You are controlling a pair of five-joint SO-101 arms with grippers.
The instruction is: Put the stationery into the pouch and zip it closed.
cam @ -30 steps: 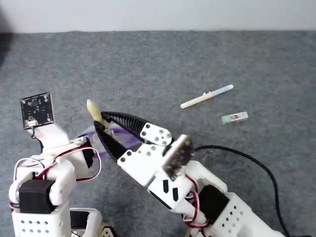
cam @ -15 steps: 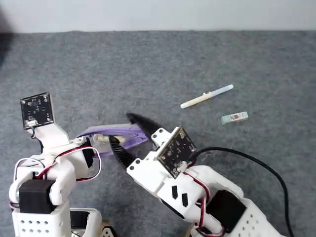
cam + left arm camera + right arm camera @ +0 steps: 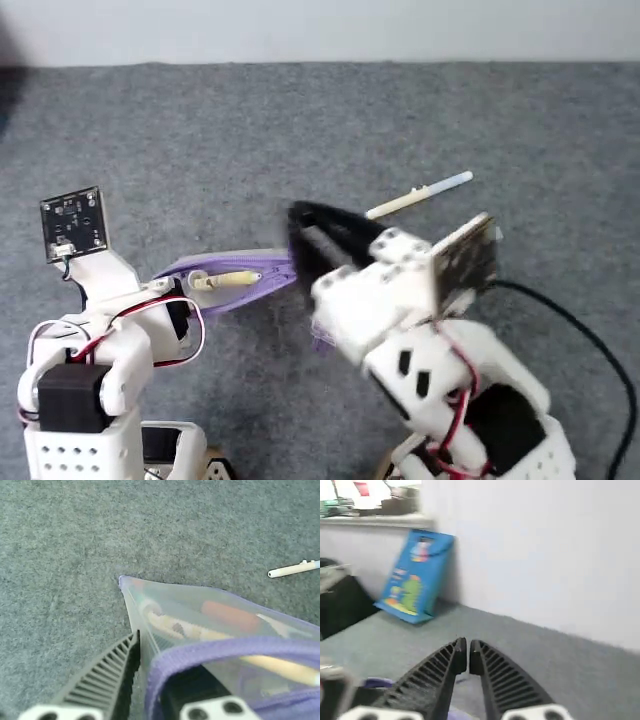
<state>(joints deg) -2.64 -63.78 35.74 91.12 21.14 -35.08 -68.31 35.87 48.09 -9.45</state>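
Left jaws are clamped on the pouch [image 3: 210, 605] by its purple zip edge. It is held up right in front of that arm, and a few pens [image 3: 175, 626] show through the clear side. Right jaws are pinched nearly together with nothing in them, up in the air and aimed at the wall. Next up looks like the loose pen [image 3: 420, 195], lying well apart from the pouch. I'd open wide and drop straight down across the middle of the barrel so it can't roll, with the left arm holding the mouth steady. As for writing, the blue bag [image 3: 415, 575] by the wall has cartoon print, but it's too blurry to read.
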